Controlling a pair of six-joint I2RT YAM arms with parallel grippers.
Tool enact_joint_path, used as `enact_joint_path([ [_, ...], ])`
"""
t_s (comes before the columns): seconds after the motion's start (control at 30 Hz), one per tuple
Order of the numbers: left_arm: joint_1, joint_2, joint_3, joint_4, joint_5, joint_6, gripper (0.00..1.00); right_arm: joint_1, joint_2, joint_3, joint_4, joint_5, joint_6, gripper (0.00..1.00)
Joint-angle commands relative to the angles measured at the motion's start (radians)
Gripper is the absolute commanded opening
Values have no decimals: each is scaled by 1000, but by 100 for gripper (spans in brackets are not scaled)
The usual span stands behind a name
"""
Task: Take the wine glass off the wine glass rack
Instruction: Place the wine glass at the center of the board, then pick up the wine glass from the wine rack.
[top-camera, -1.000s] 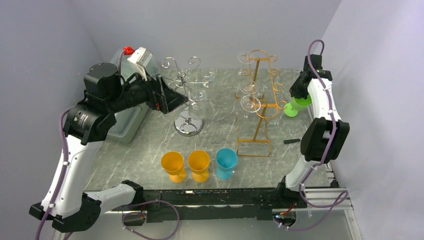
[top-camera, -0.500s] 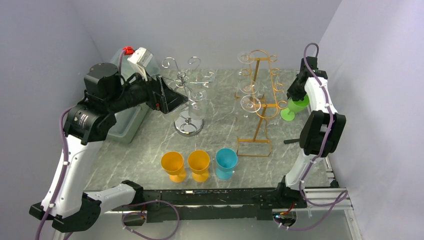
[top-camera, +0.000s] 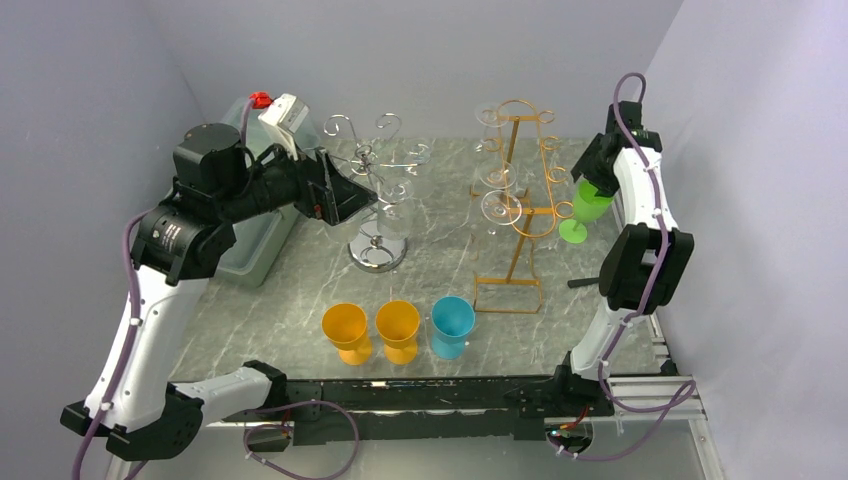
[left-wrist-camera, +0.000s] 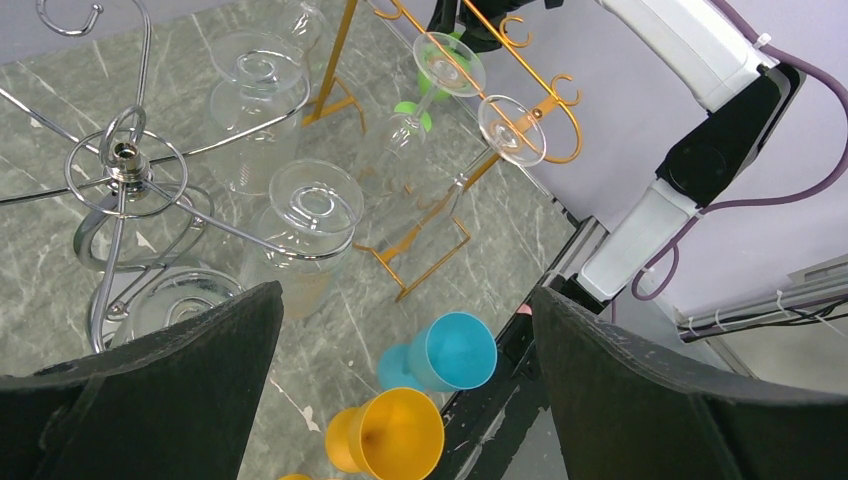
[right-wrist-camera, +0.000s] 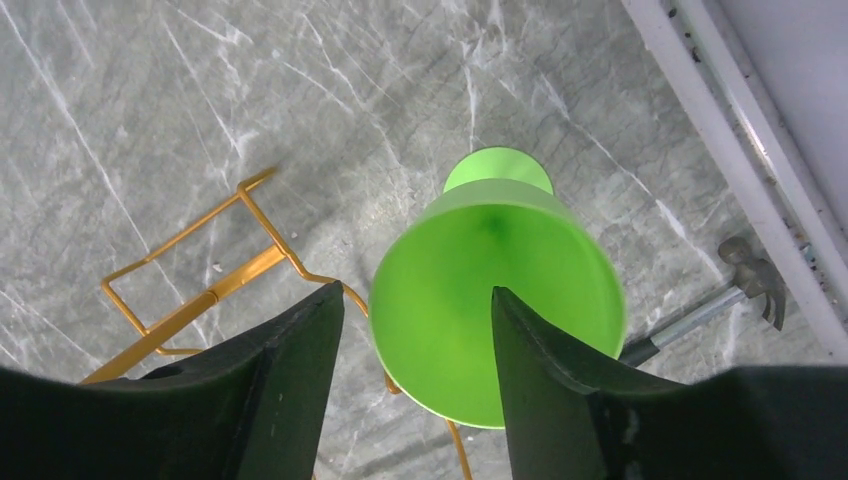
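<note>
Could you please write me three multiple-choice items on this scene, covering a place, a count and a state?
1. Where is the green glass? A) on the table, right of the gold rack; B) in the grey bin; C) hanging from the chrome rack.
2. How many orange cups stand at the front? A) one; B) two; C) three.
3. How is the left tool? A) open and empty; B) shut tight, empty; C) shut on a clear glass.

Answers: 1 A, its foot rests on the marble beside the rack's right side. 2 B, two stand side by side, left of one blue cup. 3 A, its fingers stand wide apart with nothing between them.
</note>
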Motion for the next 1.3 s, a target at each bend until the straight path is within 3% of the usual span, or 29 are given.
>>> enact_joint_path([
  [0.0,2,-3,5,7,-13,6,100,-2,-64,58,-29,53,-6,61],
  [0.5,2,-1,-10,6,-34,3,99,2,-418,12,-43,86,-4,81],
  [0.67,2,3,-8,1,-43,0,99,74,-506,112,-104,101,-36,86],
  [0.7,2,3,-8,1,-46,-1,99,105,-508,159,-126,114,-41,94],
  [0.77,2,2,-11,4,-51,-5,100,199,-493,252,-162,163,-48,99],
  [1.0,2,-6,-12,-1,-78,-13,100,486,-326,492,-200,263,-81,100],
  [1.13,2,-3,-4,-11,-89,-11,100,569,-181,632,-207,322,-137,100],
  [1.27,2,-1,1,-17,-99,-8,99,589,-98,654,-142,314,-203,100],
])
